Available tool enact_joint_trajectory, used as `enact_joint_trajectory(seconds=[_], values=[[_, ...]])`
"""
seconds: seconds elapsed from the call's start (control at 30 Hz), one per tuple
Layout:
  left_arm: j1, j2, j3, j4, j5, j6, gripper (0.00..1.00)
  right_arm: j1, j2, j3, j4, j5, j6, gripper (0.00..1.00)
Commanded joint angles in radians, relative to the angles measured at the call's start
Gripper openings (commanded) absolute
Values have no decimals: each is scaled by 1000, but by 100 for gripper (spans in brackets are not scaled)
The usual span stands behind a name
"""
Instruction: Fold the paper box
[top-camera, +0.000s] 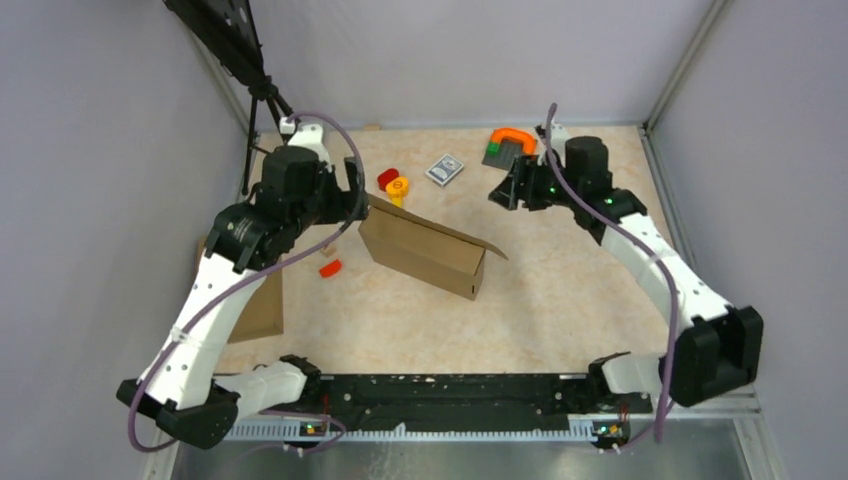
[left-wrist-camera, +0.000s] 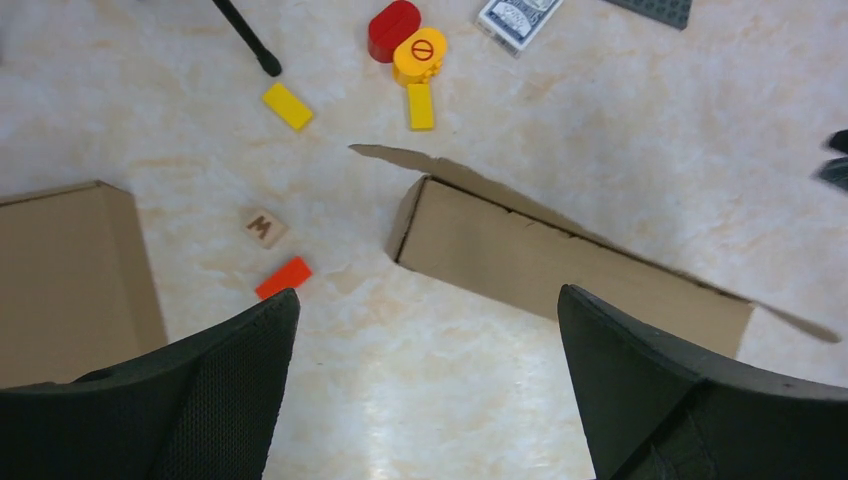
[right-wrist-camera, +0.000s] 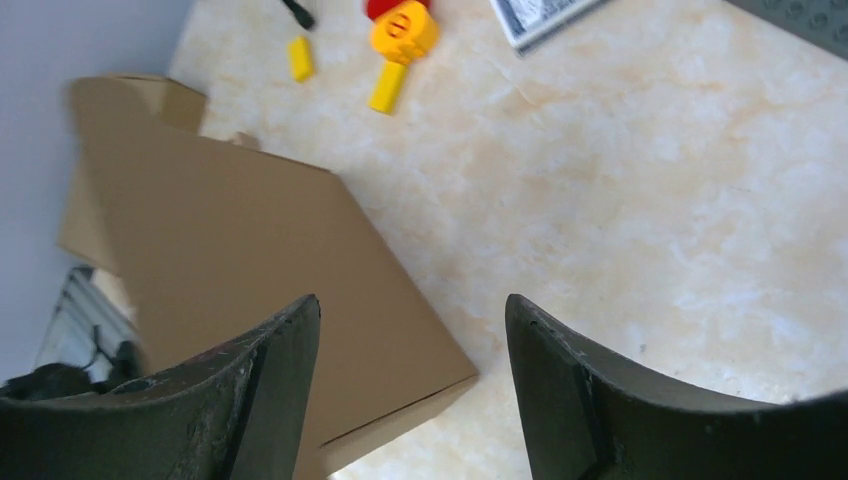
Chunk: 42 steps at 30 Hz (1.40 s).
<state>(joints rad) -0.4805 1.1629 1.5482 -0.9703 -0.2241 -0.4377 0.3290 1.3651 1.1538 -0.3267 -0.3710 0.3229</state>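
Note:
A long brown paper box (top-camera: 425, 248) lies in the middle of the table, with a thin flap sticking out at its right end. It also shows in the left wrist view (left-wrist-camera: 560, 258) and in the right wrist view (right-wrist-camera: 240, 250). My left gripper (top-camera: 352, 190) is open and empty, held above the table at the box's left end; its fingers (left-wrist-camera: 200, 390) frame bare table. My right gripper (top-camera: 503, 190) is open and empty, up and to the right of the box, apart from it.
A brown cardboard box (top-camera: 258, 305) lies at the left. A red and a yellow toy piece (top-camera: 393, 183), an orange block (top-camera: 330, 267), a small wooden tile (left-wrist-camera: 263, 227), a card deck (top-camera: 445, 169) and an orange-grey toy (top-camera: 510, 143) lie around.

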Motion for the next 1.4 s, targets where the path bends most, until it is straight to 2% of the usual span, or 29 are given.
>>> enact_joint_trajectory(seconds=[0.0,0.07,0.17,0.27,0.47,0.6,0.73,0.9,1.07,1.27,1.37], values=[[22,-44,-109,128,-25,280,99,6,-177,55,-58,-105,51,67],[36,-53,-168,195,-8,338,98,24,-222,67,-95,-119,54,66],[58,-72,-233,280,100,424,98,49,-260,106,-152,-143,32,66],[89,-67,-268,362,157,520,98,91,-251,147,-189,-144,-20,67],[177,28,-178,314,441,674,98,283,-113,304,-306,18,-157,66],[238,53,-163,245,538,806,98,401,-29,351,-311,107,-213,65],[278,110,-105,179,594,852,97,473,62,411,-364,187,-261,65],[297,174,-50,139,619,923,96,482,109,434,-395,202,-290,64],[296,210,-38,155,617,980,94,488,138,433,-403,244,-300,59],[296,243,-47,146,667,1057,85,500,166,452,-389,231,-317,52],[296,267,-23,130,687,1063,77,505,177,448,-390,227,-317,50]])
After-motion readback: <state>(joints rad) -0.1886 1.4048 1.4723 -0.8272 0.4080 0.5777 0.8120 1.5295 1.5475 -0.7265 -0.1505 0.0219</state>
